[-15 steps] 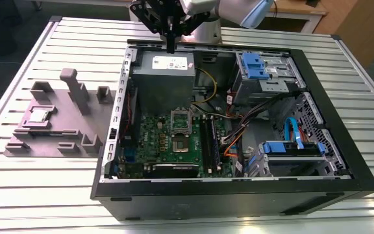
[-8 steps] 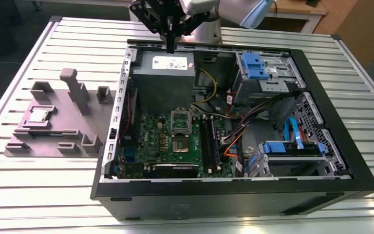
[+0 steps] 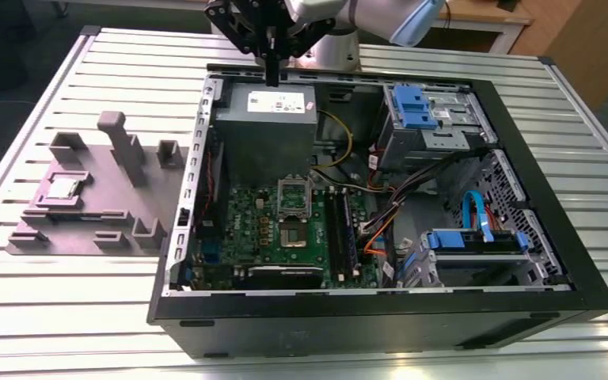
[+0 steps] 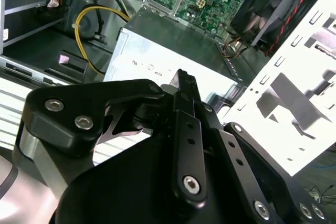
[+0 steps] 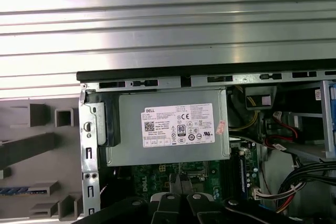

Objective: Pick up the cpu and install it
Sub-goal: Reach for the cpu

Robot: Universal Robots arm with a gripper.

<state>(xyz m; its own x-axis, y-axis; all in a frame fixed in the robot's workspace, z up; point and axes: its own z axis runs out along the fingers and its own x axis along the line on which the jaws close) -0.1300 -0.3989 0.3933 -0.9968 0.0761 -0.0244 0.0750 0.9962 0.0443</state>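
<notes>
The open computer case (image 3: 389,305) takes up the middle and the exterior view's right, lying on its side on the slatted metal table (image 3: 72,309). Inside it, toward the upper edge of the frame, sits the grey power supply (image 3: 267,119) with its white label. The same box faces me in the first wrist view (image 5: 173,124), and it appears in the second wrist view as well (image 4: 157,56). Lower in the case lies the green motherboard (image 3: 246,229). It carries a hinged silver frame (image 3: 294,198) that stands raised, and just below the frame is the bare socket (image 3: 294,236). Blue drive cages sit in the case's upper right (image 3: 423,107) and lower right (image 3: 475,241), with yellow, orange and blue cables running between them.

On the exterior view's left, right beside the case, a purple-grey fixture (image 3: 82,233) with upright posts and recesses rests on the table. The cpu (image 3: 64,187) lies flat in one of those recesses, a small silvery square with a thin pale rim, its top catching the light.

My jaws hang at the upper middle of the exterior view, over the case's far edge and just above the power supply. They are drawn narrow, tips pressed close together, with nothing between them. They are well away from the cpu.
</notes>
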